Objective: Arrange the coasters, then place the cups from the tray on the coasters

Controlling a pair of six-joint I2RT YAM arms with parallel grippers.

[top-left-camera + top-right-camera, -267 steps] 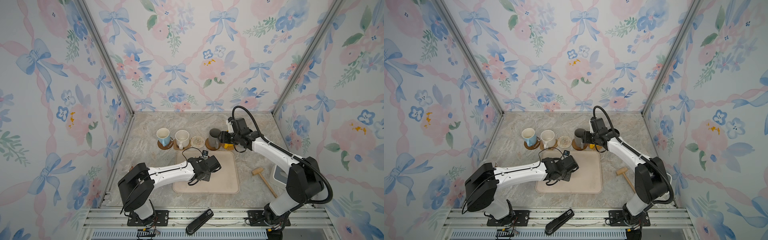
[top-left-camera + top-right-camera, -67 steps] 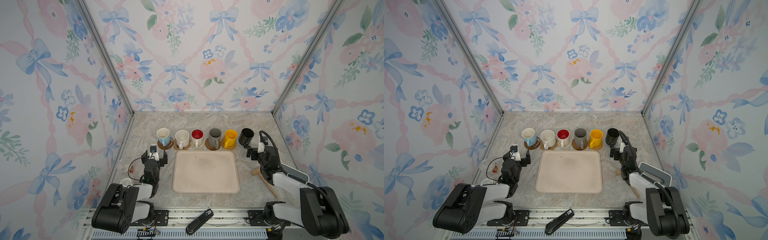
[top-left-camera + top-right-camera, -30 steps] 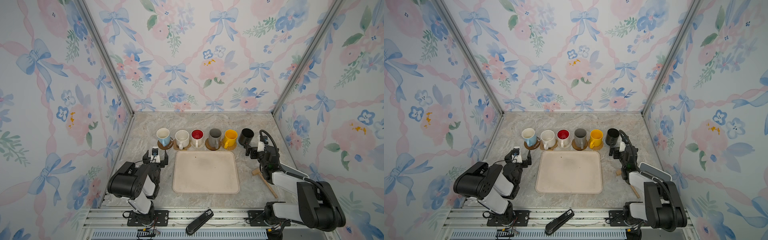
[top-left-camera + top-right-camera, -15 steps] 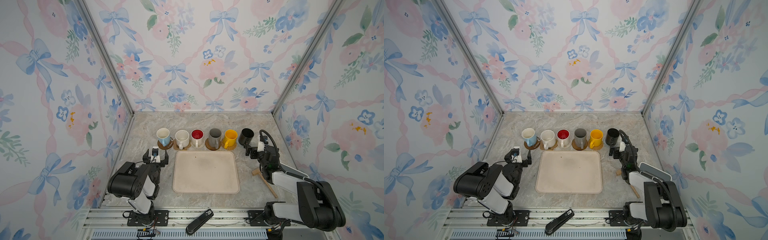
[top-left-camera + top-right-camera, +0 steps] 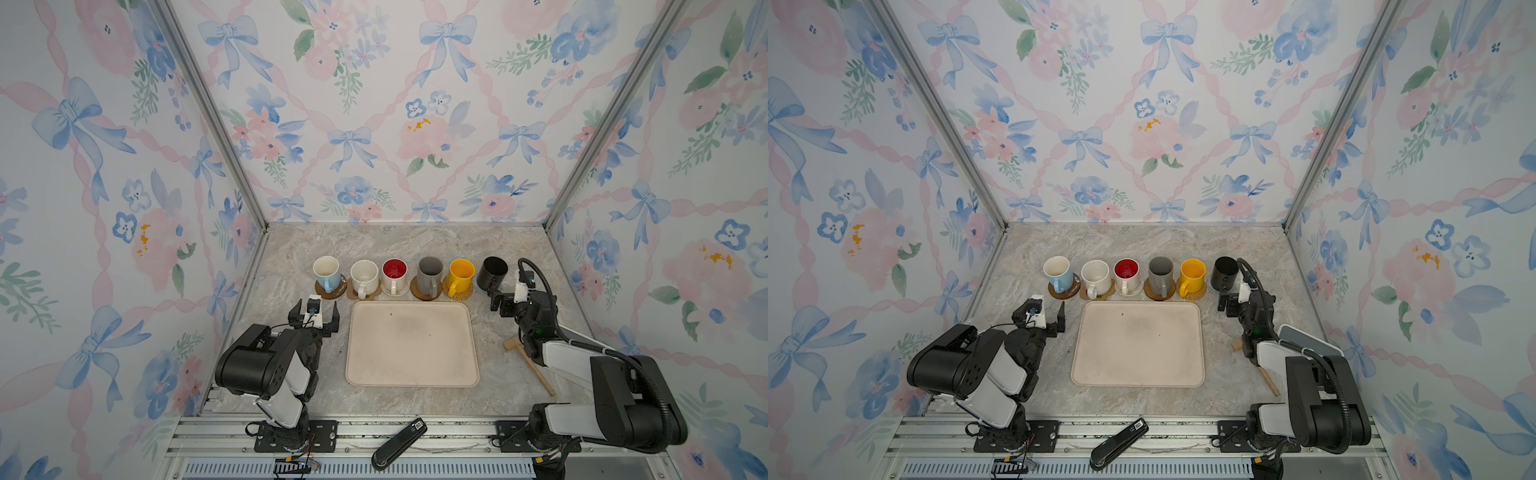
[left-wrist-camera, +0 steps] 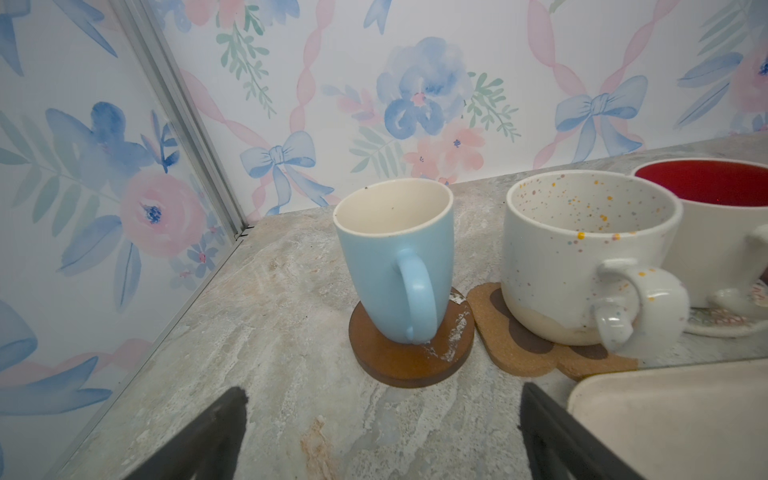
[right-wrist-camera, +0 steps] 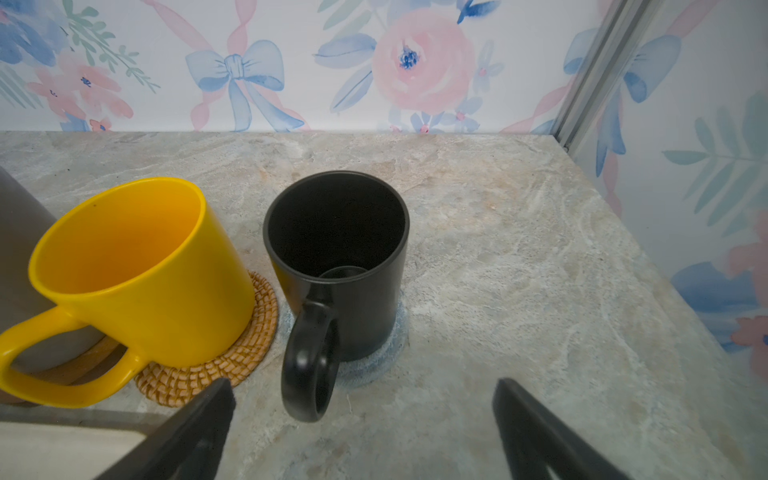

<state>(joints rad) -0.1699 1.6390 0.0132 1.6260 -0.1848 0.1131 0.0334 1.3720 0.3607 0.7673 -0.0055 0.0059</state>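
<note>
Cups (image 5: 394,274) were all off the tray (image 5: 411,357) in both top views: six in a row behind it on the worktop (image 5: 374,245), tray bare. Left gripper (image 5: 315,312) sat beside the tray facing the light blue mug (image 5: 326,272), right gripper (image 5: 505,299) just short of the black mug (image 5: 492,271), jaws wide apart on both, gripping nothing.

Left wrist view: light blue mug upright on the dark round coaster (image 6: 399,361), a bit off-centre; speckled mug (image 6: 582,257) on the paw-shaped coaster (image 6: 515,345).

Right wrist view: black mug on the grey-blue mat (image 7: 390,349), yellow mug (image 7: 137,266) on the rattan coaster (image 7: 232,357).

Placing looked finished to me, so the next move only called for backing both arms away without clipping a handle.
</note>
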